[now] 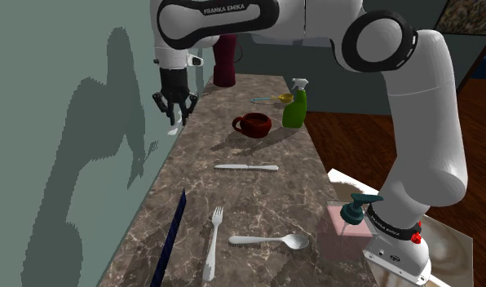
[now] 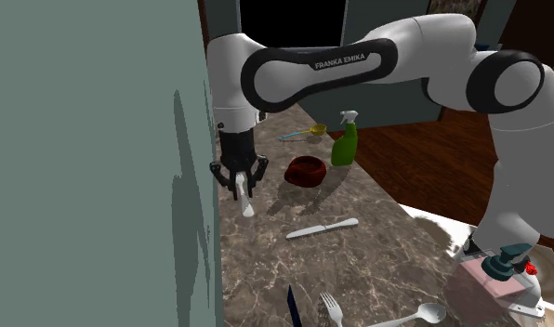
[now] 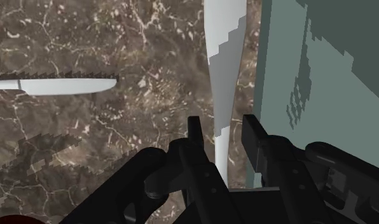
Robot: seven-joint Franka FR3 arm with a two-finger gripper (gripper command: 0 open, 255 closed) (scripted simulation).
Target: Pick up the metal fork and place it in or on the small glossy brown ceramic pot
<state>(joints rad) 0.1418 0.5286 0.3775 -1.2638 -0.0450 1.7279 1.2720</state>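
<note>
At the wall-side edge of a marble counter point(image 1: 258, 204), my black claw point(image 1: 176, 117) points down beside the grey-green wall point(image 1: 54, 122), its two fingers drawn in on the thin handle of a white fork point(image 1: 175, 130). From the second exterior view the claw point(image 2: 240, 190) shows the fork point(image 2: 248, 210) sticking out from its fingertips toward the camera, roughly level. On the wall, the shadow under my hand ends in tines. From the wrist view the handle runs out from between my fingertips point(image 3: 223, 127) and the fork point(image 3: 226, 38) broadens as it goes away, right alongside the wall.

A brown pot point(image 1: 252, 124) with a side handle stands out toward the middle of the counter, near my claw but apart from it, to the shoulder view's right; the same pot point(image 2: 305, 170) sits just short of a green spray bottle point(image 1: 295, 106), with a small yellow scoop point(image 1: 274, 99) beyond. A dark maroon vessel point(image 1: 225, 61) stands at the far end by the wall.

Nearer the stand, a table knife point(image 1: 246, 166) lies flat across the counter. At the near end lie a second fork point(image 1: 213, 240), a spoon point(image 1: 270, 240) just beside it, and a dark blue stick point(image 1: 170, 240) toward the wall. A pink pump bottle point(image 1: 347, 224) with a teal top sits by the arm's base.
</note>
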